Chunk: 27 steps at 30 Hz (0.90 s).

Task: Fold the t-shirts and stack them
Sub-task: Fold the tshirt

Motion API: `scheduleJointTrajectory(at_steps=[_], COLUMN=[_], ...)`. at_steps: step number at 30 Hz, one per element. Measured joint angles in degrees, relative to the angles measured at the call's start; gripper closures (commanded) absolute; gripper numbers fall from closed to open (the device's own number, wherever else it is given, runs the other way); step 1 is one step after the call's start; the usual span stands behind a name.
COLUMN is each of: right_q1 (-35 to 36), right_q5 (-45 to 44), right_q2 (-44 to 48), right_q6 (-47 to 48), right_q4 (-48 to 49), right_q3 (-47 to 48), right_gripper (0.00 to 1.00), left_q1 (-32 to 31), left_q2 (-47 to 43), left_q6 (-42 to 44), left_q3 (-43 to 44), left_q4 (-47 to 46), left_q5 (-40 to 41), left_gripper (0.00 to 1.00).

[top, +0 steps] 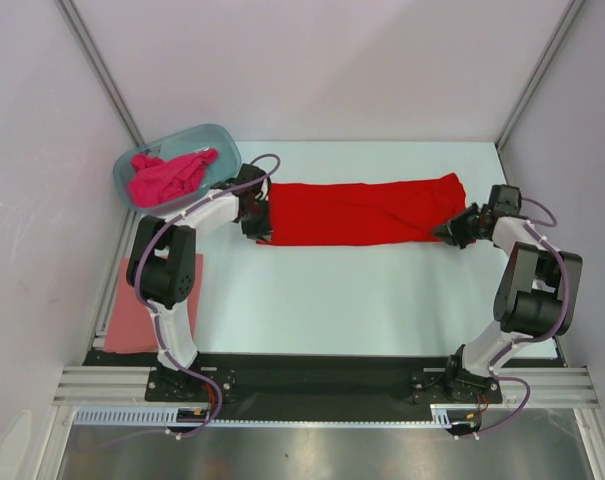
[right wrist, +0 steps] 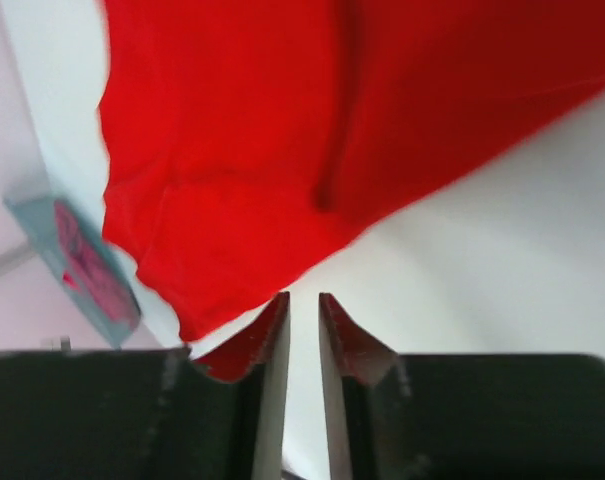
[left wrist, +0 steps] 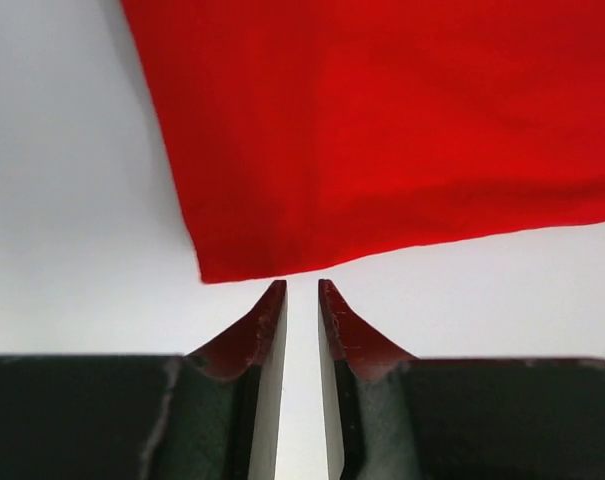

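Three shirts. One red shirt (top: 362,212) lies folded into a long strip across the surface (top: 332,290). One magenta shirt (top: 167,178) is bunched in the single tub (top: 222,140). One salmon shirt (top: 132,315) lies at the near left, partly hidden behind the left arm. Of the two hands, the left hand (left wrist: 302,285) and the right hand (right wrist: 304,297) are each narrowly parted and pinch nothing, with their tips at opposite ends of the strip.
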State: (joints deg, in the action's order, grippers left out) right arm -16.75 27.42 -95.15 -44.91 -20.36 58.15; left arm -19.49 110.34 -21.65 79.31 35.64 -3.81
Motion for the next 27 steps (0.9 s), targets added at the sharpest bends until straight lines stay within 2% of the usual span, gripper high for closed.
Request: scheduleJointTrajectory(at_steps=[4, 8, 13, 21, 27], right_q1=[6.23, 8.57, 6.45, 2.49, 0.94], right_q5=[5.33, 9.53, 13.16, 16.39, 15.32], right_q2=[-4.98, -13.62, -19.43, -20.52, -16.20], right_q6=[-0.26, 0.15, 0.57, 4.13, 8.26], right_q4=[6.14, 12.46, 16.85, 18.45, 13.27], right_q3=[2.36, 4.17, 2.89, 2.69, 1.38], right_gripper=[1.00, 1.00, 1.00, 1.00, 1.00], left_q1=[0.00, 0.44, 3.06, 4.59, 4.50], left_q2=[1.29, 5.18, 8.48, 8.22, 6.12], left_q6=[-1.22, -2.69, -4.90, -5.25, -4.37], left_q3=[2.32, 4.98, 5.18, 4.02, 1.20], left_q4=[-0.63, -2.91, -3.21, -4.63, -6.67], left_q5=[-2.60, -4.42, -6.88, -7.61, -6.47], left_gripper=[0.79, 0.80, 0.80, 0.82, 0.79])
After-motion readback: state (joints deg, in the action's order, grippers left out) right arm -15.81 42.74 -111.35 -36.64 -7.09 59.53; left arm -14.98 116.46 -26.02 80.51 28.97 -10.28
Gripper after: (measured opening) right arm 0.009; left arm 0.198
